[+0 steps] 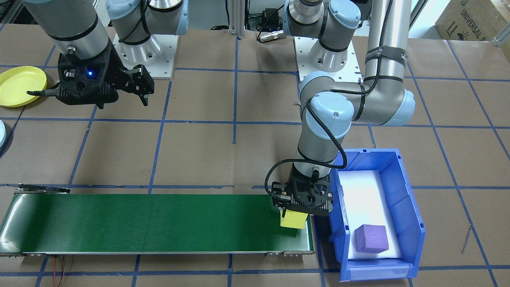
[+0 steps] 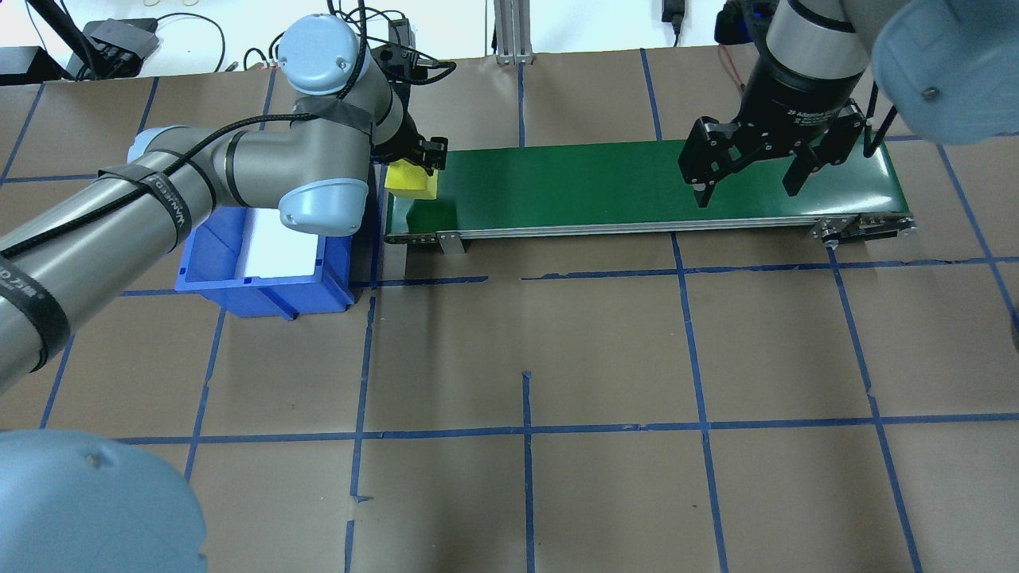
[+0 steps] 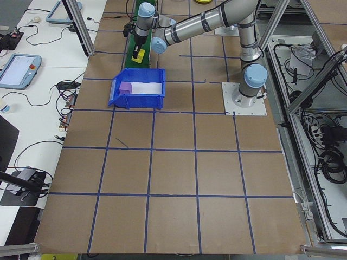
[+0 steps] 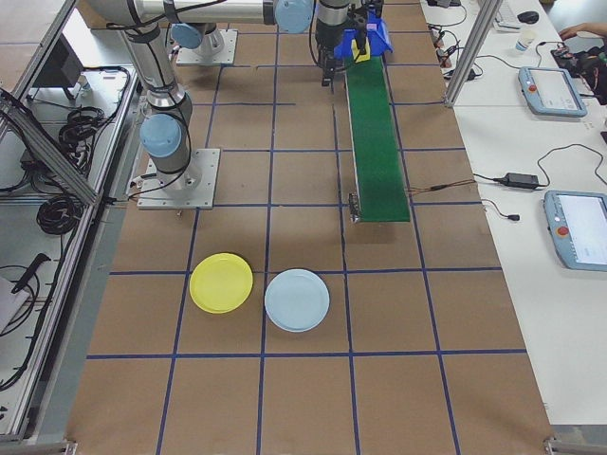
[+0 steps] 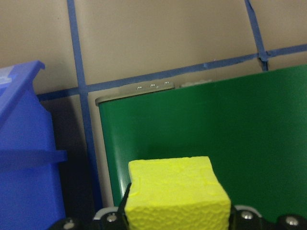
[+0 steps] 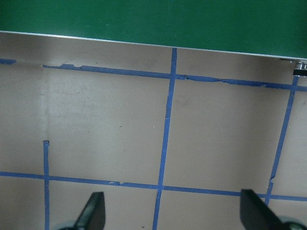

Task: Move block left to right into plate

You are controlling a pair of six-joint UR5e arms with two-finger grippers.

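The left pincer [image 1: 294, 213] grips a yellow foam cube [image 1: 293, 219] over the green conveyor belt's [image 1: 159, 223] blue-bin end, the right pincer [image 2: 748, 171] gaping wide downstream; released off-centre, the cube could tumble off the belt.

Left hand [image 1: 294, 213] clamped, pointing down; right hand [image 2: 748, 179] spread.

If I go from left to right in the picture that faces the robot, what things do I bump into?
yellow plate → right gripper → green conveyor belt → yellow block in the left gripper → blue bin with the purple block
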